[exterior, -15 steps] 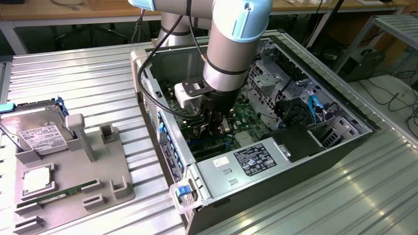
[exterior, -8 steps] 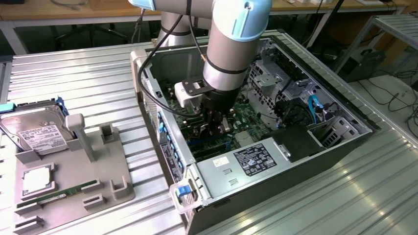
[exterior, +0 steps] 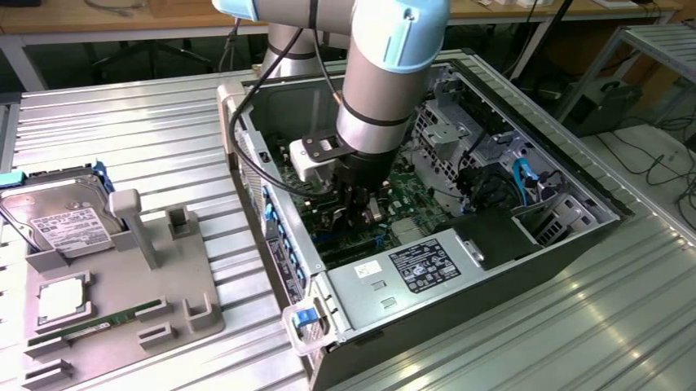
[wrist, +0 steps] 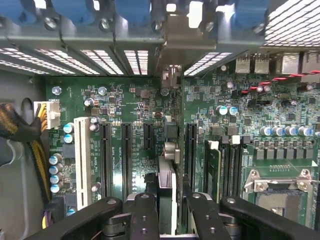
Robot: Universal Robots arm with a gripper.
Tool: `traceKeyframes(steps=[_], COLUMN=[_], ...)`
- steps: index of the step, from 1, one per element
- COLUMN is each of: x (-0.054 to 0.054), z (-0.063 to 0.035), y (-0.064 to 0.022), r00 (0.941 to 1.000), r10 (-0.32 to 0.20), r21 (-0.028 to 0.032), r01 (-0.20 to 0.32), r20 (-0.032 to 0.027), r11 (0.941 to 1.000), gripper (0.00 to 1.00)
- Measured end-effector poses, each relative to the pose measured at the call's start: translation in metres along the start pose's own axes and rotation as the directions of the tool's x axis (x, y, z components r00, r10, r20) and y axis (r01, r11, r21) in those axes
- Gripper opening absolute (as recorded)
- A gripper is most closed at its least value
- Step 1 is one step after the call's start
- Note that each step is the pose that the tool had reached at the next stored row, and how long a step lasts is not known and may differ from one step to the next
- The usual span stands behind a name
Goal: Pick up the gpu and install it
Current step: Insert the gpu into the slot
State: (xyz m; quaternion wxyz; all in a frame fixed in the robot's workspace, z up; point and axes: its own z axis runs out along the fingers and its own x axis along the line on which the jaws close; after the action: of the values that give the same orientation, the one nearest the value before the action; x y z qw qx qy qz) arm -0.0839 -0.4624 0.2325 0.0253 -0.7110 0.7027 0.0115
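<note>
Your gripper [wrist: 167,212] sits clamped on the gpu [wrist: 167,165], held edge-on between its fingers [wrist: 145,215], lower centre of frame, above the motherboard [wrist: 125,100] slots.

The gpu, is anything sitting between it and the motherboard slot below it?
Nothing visible. The gripper holds the gpu edge-on directly over the motherboard, among the black expansion slots. No cable or card crosses beneath it; the yellow-black cable bundle lies off aside.

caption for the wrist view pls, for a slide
End effector holding the gpu edge-on, upright over the motherboard among its expansion slots.
</note>
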Motion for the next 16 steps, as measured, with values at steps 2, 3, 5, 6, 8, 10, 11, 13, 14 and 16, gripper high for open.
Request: traceKeyframes(steps=[2, 3, 5, 6, 8, 10, 11, 13, 14, 16], x=[0.0, 0.0, 0.0, 0.0, 0.0, 0.0, 0.0, -0.001, -0.001, -0.001], z=[0.0033, 0.0043, 0.0042, 0.0042, 0.0042, 0.0045, 0.0038, 0.0034, -0.0022, -0.0102], y=[0.0011, 0.0014, 0.0016, 0.0016, 0.0016, 0.0019, 0.002, 0.0017, 0.0017, 0.0015], r00=[1.0, 1.0, 1.0, 1.0, 1.0, 1.0, 1.0, 1.0, 1.0, 1.0], r10=[0.0, 0.0, 0.0, 0.0, 0.0, 0.0, 0.0, 0.0, -0.001, -0.001], r21=[0.0002, 0.0005, 0.0002, 0.0002, 0.0002, 0.0026, 0.0045, 0.0128, 0.0133, 0.0148], r01=[0.0, 0.0, 0.0, 0.0, 0.0, 0.0, 0.0, 0.0, 0.001, 0.001], r20=[0.0003, 0.0015, 0.0012, 0.0012, 0.0012, 0.002, 0.0019, 0.0074, 0.0034, 0.0031], r11=[1.0, 1.0, 1.0, 1.0, 1.0, 1.0, 1.0, 0.9999, 0.9999, 0.9999], gripper=[0.27, 0.27, 0.27, 0.27, 0.27, 0.27, 0.27, 0.29, 0.35, 0.35])
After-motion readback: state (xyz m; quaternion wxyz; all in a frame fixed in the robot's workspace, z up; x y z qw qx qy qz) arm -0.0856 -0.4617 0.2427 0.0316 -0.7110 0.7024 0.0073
